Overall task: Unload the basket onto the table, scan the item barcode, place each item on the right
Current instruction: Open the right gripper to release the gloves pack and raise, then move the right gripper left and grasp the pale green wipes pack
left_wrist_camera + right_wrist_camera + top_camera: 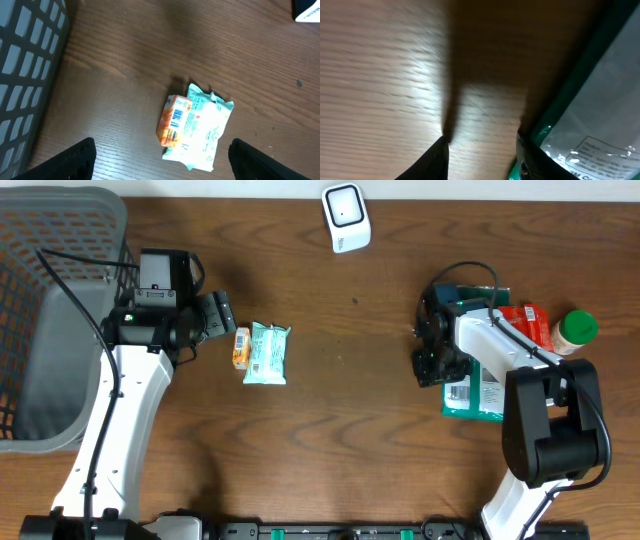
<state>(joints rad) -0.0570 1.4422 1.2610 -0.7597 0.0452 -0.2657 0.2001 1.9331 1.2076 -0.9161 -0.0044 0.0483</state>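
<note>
The left fingers (70,162) stand released, wide apart, beside the pale packet (267,353), which lies left of centre on the surface (350,430). The right fingers (435,162), parted, grasp nothing beside the green pouch (478,395) at right.

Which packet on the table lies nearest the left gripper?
The small orange packet. It lies against the side of the pale mint-green wrapper that faces the left gripper. The green-and-white pouch and the red packet sit far across the table.
</note>
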